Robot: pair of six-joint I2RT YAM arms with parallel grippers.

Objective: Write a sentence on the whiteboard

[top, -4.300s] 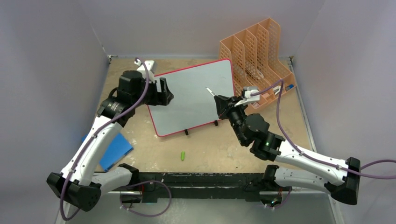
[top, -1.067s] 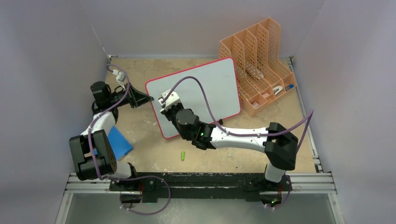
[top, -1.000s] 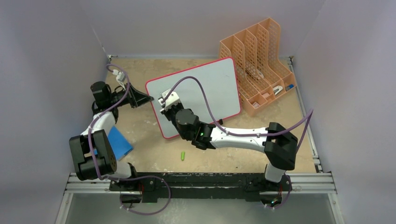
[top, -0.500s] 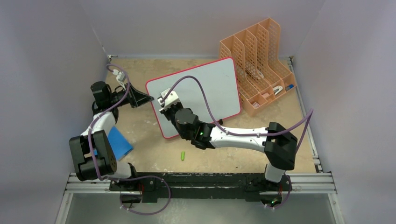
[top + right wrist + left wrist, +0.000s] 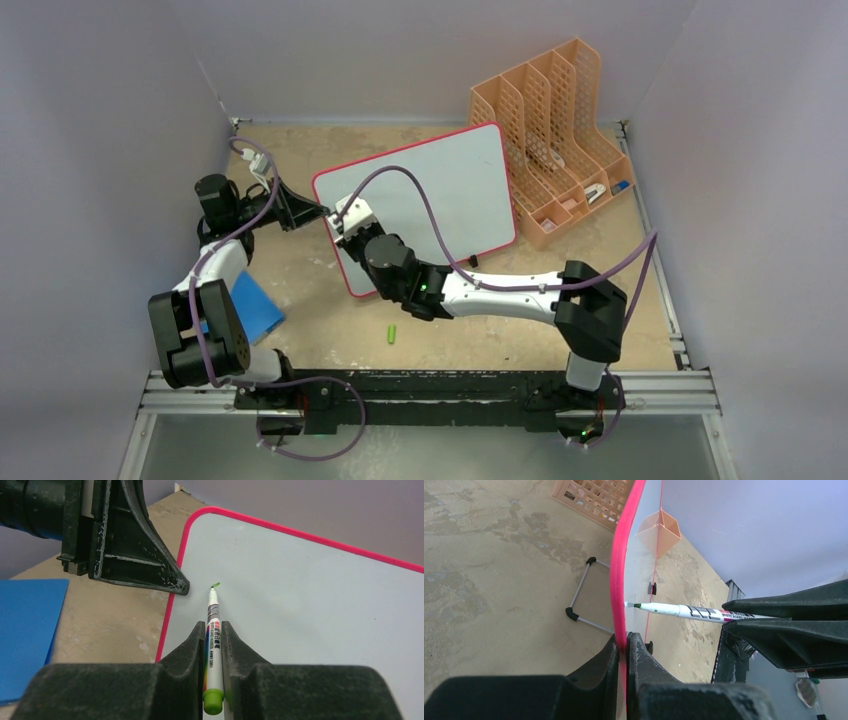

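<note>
Whiteboard (image 5: 440, 190): propped on its stand, its left rim clamped between the closed fingers of the left gripper (image 5: 623, 647), as it was a second before. Right gripper (image 5: 213, 630): closed on a green marker (image 5: 212, 611) and shifted slightly toward the whiteboard's left rim since then. The marker tip was set just inside that rim, where one short green stroke (image 5: 215, 584) was recorded. Green cap (image 5: 392, 333): left near the whiteboard's lower edge.

— How many boards?
— One flat white whiteboard with a pink-red rim (image 5: 470, 180), carrying one short green stroke (image 5: 215, 585).
— Pens?
— One white green-tipped marker (image 5: 212, 612) and one loose green plastic cap (image 5: 392, 333).
— The rest?
— One flat blue pad (image 5: 252, 308), one orange slotted plastic file rack (image 5: 585, 90), and two white-and-black arms: left arm (image 5: 222, 262), right arm (image 5: 500, 293).
</note>
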